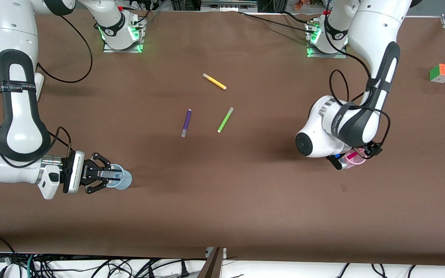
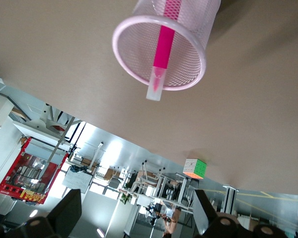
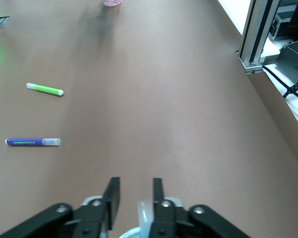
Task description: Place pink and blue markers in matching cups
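The pale pink cup (image 1: 357,159) stands near the left arm's end of the table, and the pink marker (image 2: 164,44) stands in it with its pale cap up. My left gripper (image 2: 136,204) is open and empty just above that cup; the front view shows it (image 1: 341,160) largely hidden under its wrist. The pale blue cup (image 1: 126,180) stands near the right arm's end. My right gripper (image 1: 114,176) is open over the blue cup's rim (image 3: 131,233). The blue marker's greyish cap (image 3: 146,213) rises from the cup beside one finger.
A purple marker (image 1: 186,122), a green marker (image 1: 225,120) and a yellow marker (image 1: 214,81) lie on the brown table's middle, farther from the front camera than both cups. A colour cube (image 1: 441,73) sits near the table's edge at the left arm's end.
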Controlling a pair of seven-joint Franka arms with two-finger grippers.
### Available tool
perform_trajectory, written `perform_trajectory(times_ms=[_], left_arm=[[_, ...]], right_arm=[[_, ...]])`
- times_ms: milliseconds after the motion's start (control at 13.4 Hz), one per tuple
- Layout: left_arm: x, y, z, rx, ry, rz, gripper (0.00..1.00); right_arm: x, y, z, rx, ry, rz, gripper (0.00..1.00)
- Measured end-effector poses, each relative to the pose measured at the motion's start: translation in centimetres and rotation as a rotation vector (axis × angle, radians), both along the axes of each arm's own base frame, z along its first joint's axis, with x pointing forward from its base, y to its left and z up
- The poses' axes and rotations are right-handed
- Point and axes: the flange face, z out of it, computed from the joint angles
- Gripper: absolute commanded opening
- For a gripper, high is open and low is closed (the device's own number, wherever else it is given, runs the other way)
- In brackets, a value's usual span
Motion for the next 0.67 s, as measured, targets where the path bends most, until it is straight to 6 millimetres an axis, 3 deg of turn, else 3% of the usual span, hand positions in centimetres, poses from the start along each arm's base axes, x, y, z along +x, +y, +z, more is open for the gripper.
perform_trajectory(times_ms=[150, 374, 673], left_arm=[[-0.1, -0.9, 3.5, -0.092, -0.037, 0.054, 1.0], [0.2, -1.9, 9.7, -0.231, -0.105, 0.131, 1.0], [0.4, -2.4, 16.6, -0.467, -0.176, 0.245, 1.0]], right_arm=[[0.1, 0.0, 0.7, -0.015, 0.071, -0.082, 1.0], [0.0, 0.4, 3.5, -0.122, 0.202, -0.233, 1.0], [-1.3, 3.4, 7.7, -0.299, 0.408, -0.487, 1.0]])
